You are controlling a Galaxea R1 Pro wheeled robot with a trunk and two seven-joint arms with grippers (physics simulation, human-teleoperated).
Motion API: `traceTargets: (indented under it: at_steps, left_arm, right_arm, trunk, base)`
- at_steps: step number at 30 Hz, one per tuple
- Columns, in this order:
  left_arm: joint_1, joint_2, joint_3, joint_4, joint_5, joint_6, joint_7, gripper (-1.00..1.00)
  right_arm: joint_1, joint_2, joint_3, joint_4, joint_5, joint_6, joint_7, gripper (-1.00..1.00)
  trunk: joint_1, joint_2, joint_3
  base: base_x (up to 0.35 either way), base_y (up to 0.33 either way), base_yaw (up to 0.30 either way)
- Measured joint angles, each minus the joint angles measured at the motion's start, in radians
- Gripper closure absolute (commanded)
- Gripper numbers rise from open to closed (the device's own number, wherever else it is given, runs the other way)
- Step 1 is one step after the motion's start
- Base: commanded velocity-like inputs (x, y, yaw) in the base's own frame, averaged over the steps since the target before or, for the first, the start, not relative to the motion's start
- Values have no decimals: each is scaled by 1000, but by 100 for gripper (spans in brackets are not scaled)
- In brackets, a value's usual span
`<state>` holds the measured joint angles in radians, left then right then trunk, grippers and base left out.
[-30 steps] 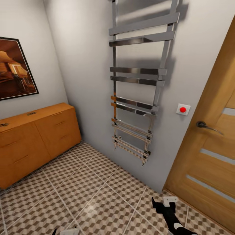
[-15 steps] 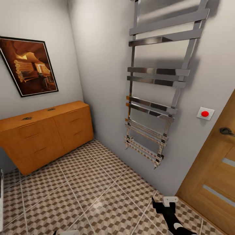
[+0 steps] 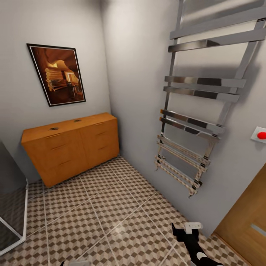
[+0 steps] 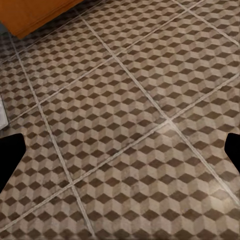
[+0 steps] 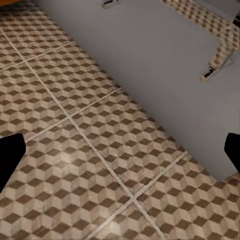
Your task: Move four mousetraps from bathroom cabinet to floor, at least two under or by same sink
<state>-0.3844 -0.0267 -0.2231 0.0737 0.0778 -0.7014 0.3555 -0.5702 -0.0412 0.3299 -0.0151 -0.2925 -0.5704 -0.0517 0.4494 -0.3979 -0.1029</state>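
The orange-brown cabinet (image 3: pixel 74 147) stands against the far wall, its drawer fronts closed. Two tiny dark flat mousetraps (image 3: pixel 53 128) (image 3: pixel 77 120) lie on its top. The cube-patterned bathroom floor (image 3: pixel 111 214) stretches from the cabinet to me. My right gripper (image 3: pixel 183 232) hangs low over the tiles near the right wall, far from the cabinet. In the right wrist view its dark fingertips (image 5: pixel 10 155) stand wide apart, open and empty over the floor (image 5: pixel 100 150). My left gripper (image 3: pixel 74 263) peeks in at the bottom edge; its fingertips (image 4: pixel 10 155) are also spread over bare tiles, with the cabinet's base (image 4: pixel 35 15) ahead. The sink is out of view.
A chrome towel rail (image 3: pixel 195 122) hangs on the right wall, with a red button (image 3: pixel 261 135) beside it. A wooden door (image 3: pixel 244 225) stands at the lower right. A framed picture (image 3: pixel 57 74) hangs above the cabinet. A white-framed glass panel (image 3: pixel 14 207) stands at the left edge.
The head view has swung left: cabinet, picture and towel rail slid right in the picture, the door mostly left it, and a glass panel came in at left. Both grippers look unchanged.
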Motion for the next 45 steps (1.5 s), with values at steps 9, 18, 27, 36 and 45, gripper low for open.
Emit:
traceTargets:
  at_steps: [9,18,27,36,45]
  left_arm:
    - [0,0,0,0,0,0,0,-100]
    - [0,0,0,0,0,1,0,-100]
    - [0,-6,0,0,-1,0,0,-100]
    - [0,-12,0,0,0,0,0,-100]
    - [0,-12,0,0,0,0,0,-100]
  right_arm:
    - [0,0,0,0,0,0,0,-100]
    - [0,0,0,0,1,0,0,-100]
    - [0,0,0,0,1,0,0,-100]
    - [0,0,0,0,1,0,0,-100]
    - [0,0,0,0,1,0,0,-100]
  trunk:
    - [0,0,0]
    - [0,0,0]
    - [0,0,0]
    - [-1,0,0]
    - [-1,0,0]
  base:
    - [0,0,277]
    - [100,-4,277]
    - [221,-91,277]
    - [294,-123,277]
    - [326,-49,277]
